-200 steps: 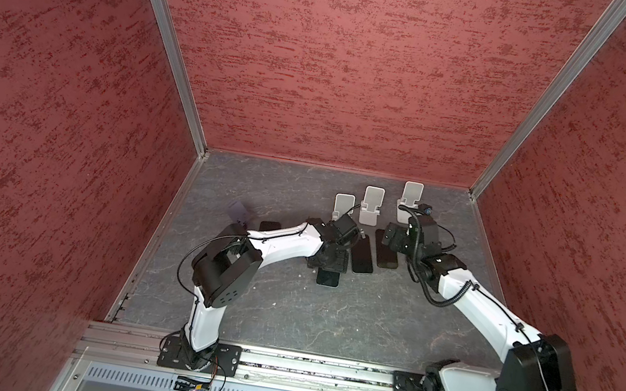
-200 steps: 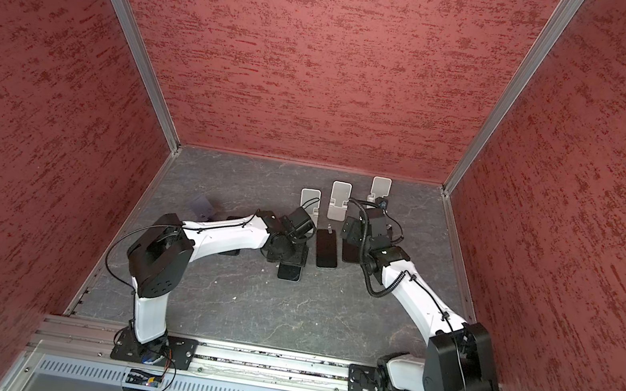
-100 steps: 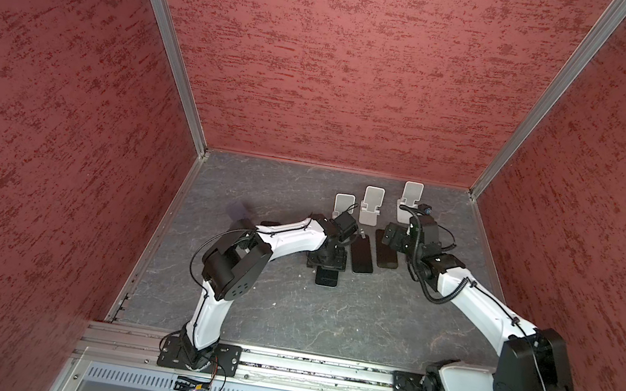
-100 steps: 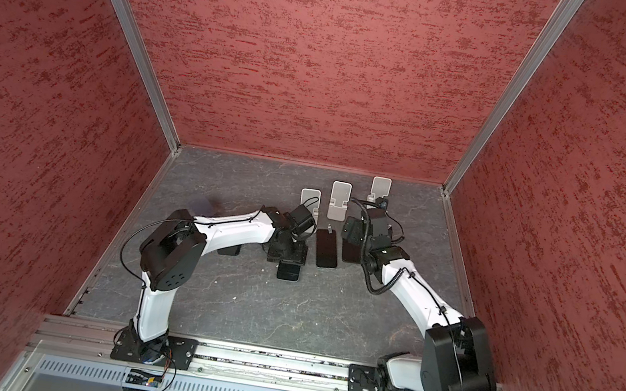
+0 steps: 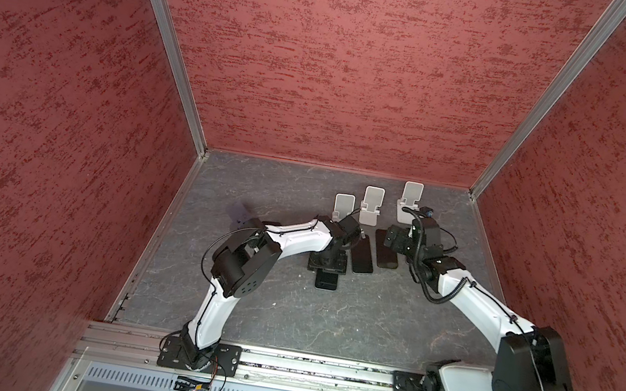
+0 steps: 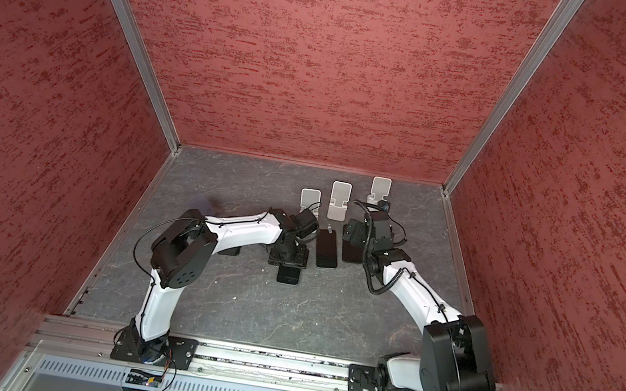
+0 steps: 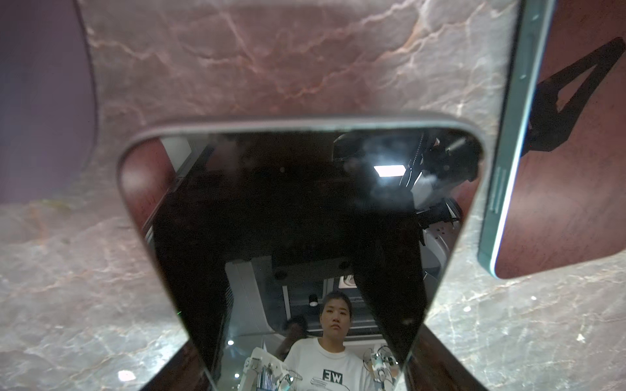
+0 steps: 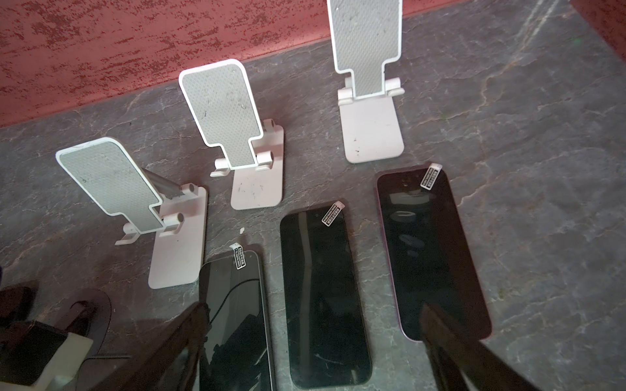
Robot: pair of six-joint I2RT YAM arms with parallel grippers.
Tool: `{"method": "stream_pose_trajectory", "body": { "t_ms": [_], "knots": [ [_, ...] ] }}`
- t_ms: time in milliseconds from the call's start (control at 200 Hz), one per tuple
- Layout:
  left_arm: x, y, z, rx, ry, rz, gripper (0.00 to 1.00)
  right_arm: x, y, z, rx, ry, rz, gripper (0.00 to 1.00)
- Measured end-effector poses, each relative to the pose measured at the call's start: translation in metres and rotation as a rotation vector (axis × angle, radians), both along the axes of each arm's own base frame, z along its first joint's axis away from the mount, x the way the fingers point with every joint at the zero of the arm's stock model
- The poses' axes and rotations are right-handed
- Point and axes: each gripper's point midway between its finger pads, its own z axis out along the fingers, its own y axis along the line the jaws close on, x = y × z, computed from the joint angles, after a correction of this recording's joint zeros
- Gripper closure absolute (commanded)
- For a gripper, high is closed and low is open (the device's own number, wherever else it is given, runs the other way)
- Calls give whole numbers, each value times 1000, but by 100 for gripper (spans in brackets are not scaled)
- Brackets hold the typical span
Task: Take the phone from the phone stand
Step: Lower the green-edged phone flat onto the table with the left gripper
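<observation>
Left gripper (image 5: 328,264) sits right on top of the phone (image 5: 326,280), fingers (image 7: 447,367) clamped across its width, so the left arm is the nearer one. The phone looks flat on the table (image 5: 243,312), just in front of the empty phone stand (image 5: 343,204), long axis running from the stand toward the robot bases. Right gripper (image 8: 313,309) hangs wide open over the other two phones (image 8: 321,270), holding nothing. Likely next: let go, lift straight up.

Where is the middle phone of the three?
In a top view the middle phone lies flat on the table, toward the back, slightly right of centre, just in front of the middle white stand.
</observation>
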Motion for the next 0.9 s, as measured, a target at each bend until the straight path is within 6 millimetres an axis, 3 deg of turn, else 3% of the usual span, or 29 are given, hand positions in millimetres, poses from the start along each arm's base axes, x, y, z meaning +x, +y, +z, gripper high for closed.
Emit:
{"method": "stream_pose_trajectory", "body": {
  "t_ms": [641, 902],
  "knots": [
    [1, -1, -3, 45, 26, -1, 28, 0, 1, -3, 16, -1, 10, 1],
    [0, 9, -7, 130, 31, -10, 26, -1, -1, -5, 20, 4, 10, 1]
  ]
}}
